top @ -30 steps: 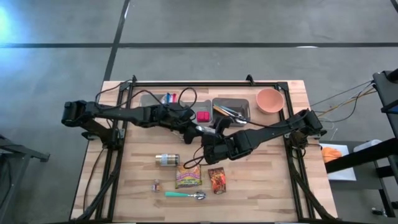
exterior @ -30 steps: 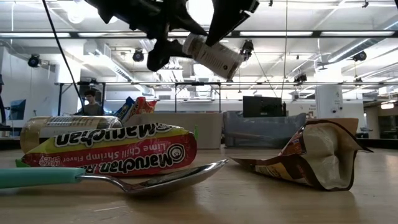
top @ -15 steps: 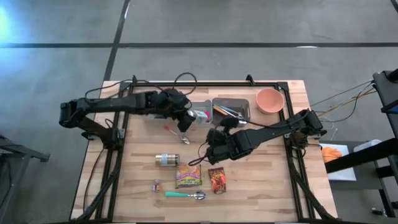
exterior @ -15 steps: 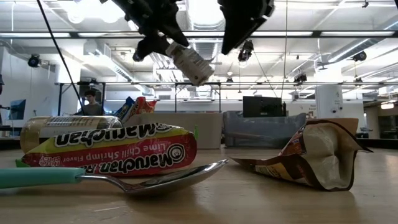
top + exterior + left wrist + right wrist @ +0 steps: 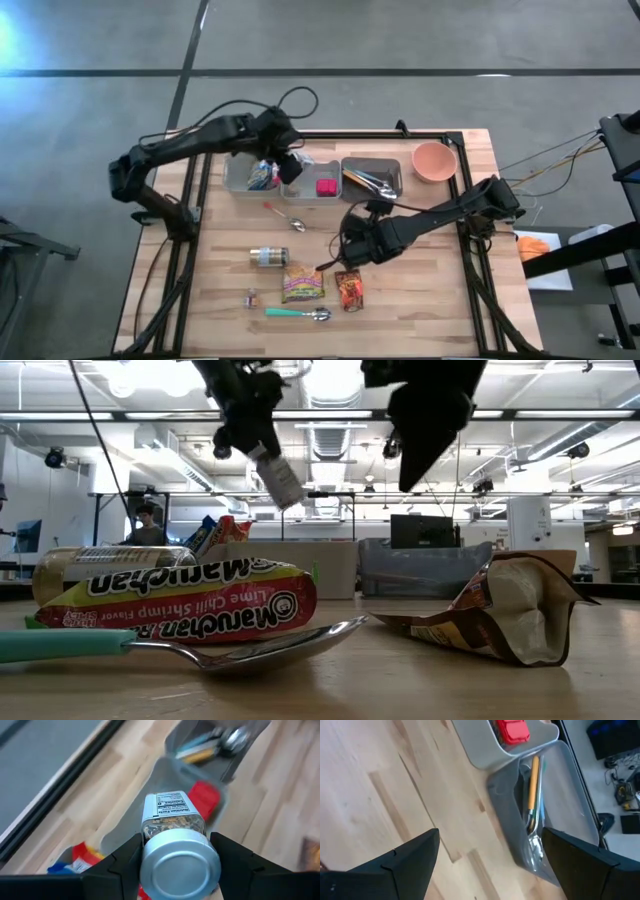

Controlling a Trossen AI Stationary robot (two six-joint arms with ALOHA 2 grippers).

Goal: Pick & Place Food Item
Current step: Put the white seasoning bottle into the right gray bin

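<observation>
My left gripper (image 5: pixel 283 165) is shut on a glass spice jar (image 5: pixel 175 820) with a silver lid and a white label. It holds the jar above the grey bins (image 5: pixel 318 190) at the table's far left. In the low view the jar (image 5: pixel 276 475) hangs tilted under that gripper (image 5: pixel 248 420). My right gripper (image 5: pixel 350 245) stands open and holds nothing, above the table's middle. It is just beyond a brown food packet (image 5: pixel 348 290). In its own wrist view the fingers (image 5: pixel 410 860) are spread wide over bare wood. My left gripper pinches the jar between its two fingers (image 5: pixel 125 862) at the lid end (image 5: pixel 147 865), one finger on each side. The lid faces back toward the wrist, and the fingers lie along the jar. They slant down from above. The jar hangs tilted, bottom lowest, clear of the bins.
Three grey bins stand side by side: one with snack packets (image 5: pixel 262 175), one with a red item (image 5: pixel 326 186), one with utensils (image 5: pixel 372 178). A pink bowl (image 5: pixel 434 160) stands far right. On the table lie a second jar (image 5: pixel 268 257), a ramen packet (image 5: pixel 302 284), a teal spoon (image 5: pixel 295 314) and a metal spoon (image 5: pixel 290 220).
My left gripper has carried the jar from the table's middle, beside my right gripper, up and toward the far left, over the bins. The jar has tipped from nearly level to hanging steeply. My right gripper has sunk and shifted to the right.
</observation>
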